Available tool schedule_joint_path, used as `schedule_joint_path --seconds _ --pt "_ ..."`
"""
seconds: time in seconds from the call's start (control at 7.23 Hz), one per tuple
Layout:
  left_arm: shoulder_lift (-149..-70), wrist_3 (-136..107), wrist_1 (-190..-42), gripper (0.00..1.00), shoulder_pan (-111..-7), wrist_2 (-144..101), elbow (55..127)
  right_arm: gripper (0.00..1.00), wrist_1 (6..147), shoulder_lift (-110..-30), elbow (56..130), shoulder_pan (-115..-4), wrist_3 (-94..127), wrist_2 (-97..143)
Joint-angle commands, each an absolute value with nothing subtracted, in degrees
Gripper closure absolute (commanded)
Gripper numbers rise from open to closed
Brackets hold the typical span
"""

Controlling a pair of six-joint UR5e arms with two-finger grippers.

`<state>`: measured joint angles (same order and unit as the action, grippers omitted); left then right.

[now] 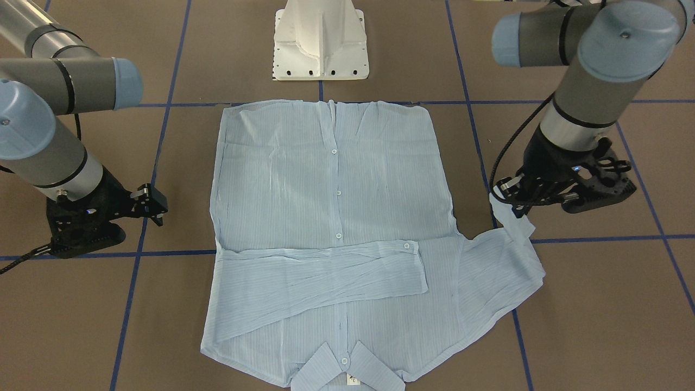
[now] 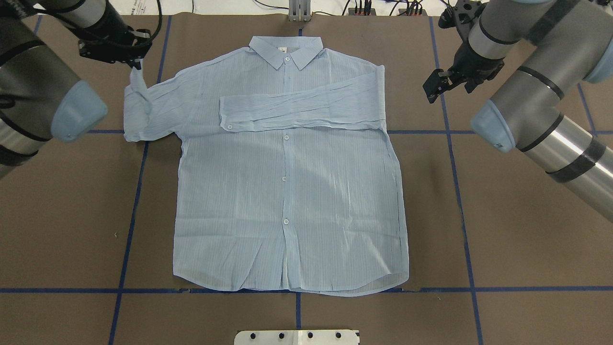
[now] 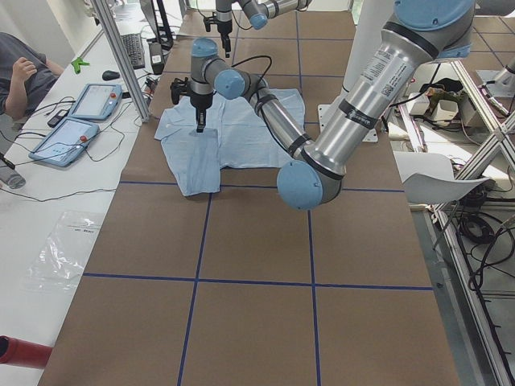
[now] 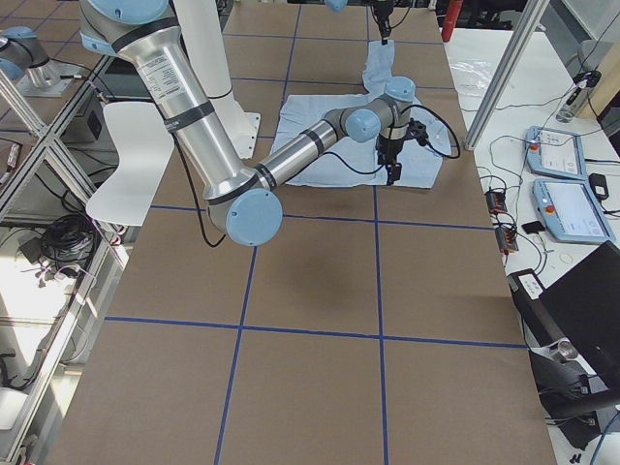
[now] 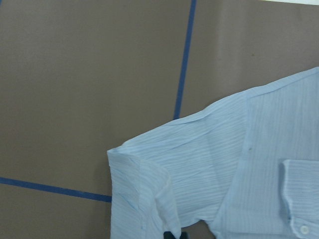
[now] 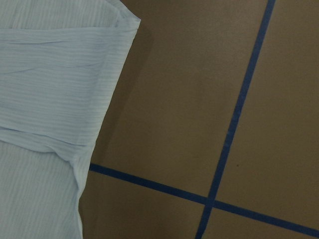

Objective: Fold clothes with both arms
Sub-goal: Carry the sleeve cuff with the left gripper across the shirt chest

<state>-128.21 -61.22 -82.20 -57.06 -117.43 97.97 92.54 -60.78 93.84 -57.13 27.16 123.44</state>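
On the left of the overhead view, the left tool (image 2: 138, 62) hangs over the far left part of the brown table (image 2: 479, 215). It is clenched on the cuff of the outstretched sleeve (image 2: 143, 103), and the cuff stands up off the table under it. In the left wrist view a dark fingertip shows only at the very bottom edge against the cloth, so the pinch itself is hard to make out there.

The light blue shirt (image 2: 287, 191) lies flat in the middle of the table, front up and buttoned. Its collar (image 2: 286, 50) is at the far side and its hem is toward the white pedestal base (image 2: 297, 337). The outstretched sleeve lies off the body on the left, bent at the elbow. The folded sleeve (image 2: 306, 110) lies straight across the chest just below the collar, and its buttoned cuff ends left of the button row.

To the right, the right tool (image 2: 435, 88) hovers beside the shirt's shoulder, apart from the cloth. Its fingers seem spread and nothing is between them. Blue tape lines (image 2: 459, 191) cross the table.
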Motion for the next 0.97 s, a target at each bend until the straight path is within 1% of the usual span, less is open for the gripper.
schedule_joint_path --seconds 0.0,0.14,0.69,0.83 --pt "-141.4 -69.0 -82.3 1.00 -55.5 -118.3 88.6 0.00 92.5 -63.3 94.0 -58.4 23.3 123.4" --pt "-146.3 -70.2 -82.3 1.00 -55.5 -120.0 84.6 0.00 92.5 -63.5 94.0 -58.4 23.3 123.3" --pt "-149.0 -72.6 -82.4 1.00 -55.4 -122.4 84.0 0.00 92.5 -63.9 93.8 -58.4 23.3 123.1" --pt "-148.7 -74.9 -84.8 1.00 -53.2 -122.3 83.2 0.00 92.5 -64.0 93.9 -58.4 23.3 123.1"
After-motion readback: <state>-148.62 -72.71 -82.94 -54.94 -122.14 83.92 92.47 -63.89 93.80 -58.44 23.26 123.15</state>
